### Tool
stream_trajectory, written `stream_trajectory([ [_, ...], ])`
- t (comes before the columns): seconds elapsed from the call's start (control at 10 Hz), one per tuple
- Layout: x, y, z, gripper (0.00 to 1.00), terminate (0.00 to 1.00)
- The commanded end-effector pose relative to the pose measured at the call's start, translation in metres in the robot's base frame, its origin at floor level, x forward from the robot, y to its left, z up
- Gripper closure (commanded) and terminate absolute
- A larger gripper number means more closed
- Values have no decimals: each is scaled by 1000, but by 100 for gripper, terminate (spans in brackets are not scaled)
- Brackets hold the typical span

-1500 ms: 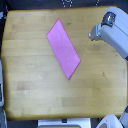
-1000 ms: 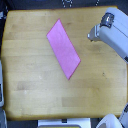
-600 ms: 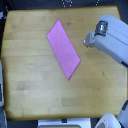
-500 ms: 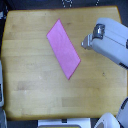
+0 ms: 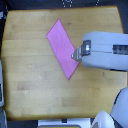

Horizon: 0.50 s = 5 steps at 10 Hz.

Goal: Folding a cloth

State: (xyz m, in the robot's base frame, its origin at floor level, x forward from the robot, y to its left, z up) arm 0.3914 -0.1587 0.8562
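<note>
Now note the change: over the last second and a half the arm has travelled in from the worktop's right edge, as the exterior view shows it, and its claw [image 5: 76,54] has arrived at the long right-hand edge of the cloth [image 5: 62,47]. The cloth has not shifted. It lies flat and unfolded as a long pink strip, running diagonally from near the far edge of the worktop [image 5: 30,75] toward its centre. You cannot tell whether the claw is apart or together, because the view is too coarse at its tip. Whether it touches the fabric is also unclear. Treat this as the approach to a first grasp: no fold has been made yet. Expect thin fabric to slide or bunch if pinched shallowly.
</note>
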Motion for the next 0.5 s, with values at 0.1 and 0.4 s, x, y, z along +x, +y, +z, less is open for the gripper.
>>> stream_trajectory([
  [0.1, -29, 51, -59, 0, 0],
  [0.4, -27, 69, -87, 0, 0],
])
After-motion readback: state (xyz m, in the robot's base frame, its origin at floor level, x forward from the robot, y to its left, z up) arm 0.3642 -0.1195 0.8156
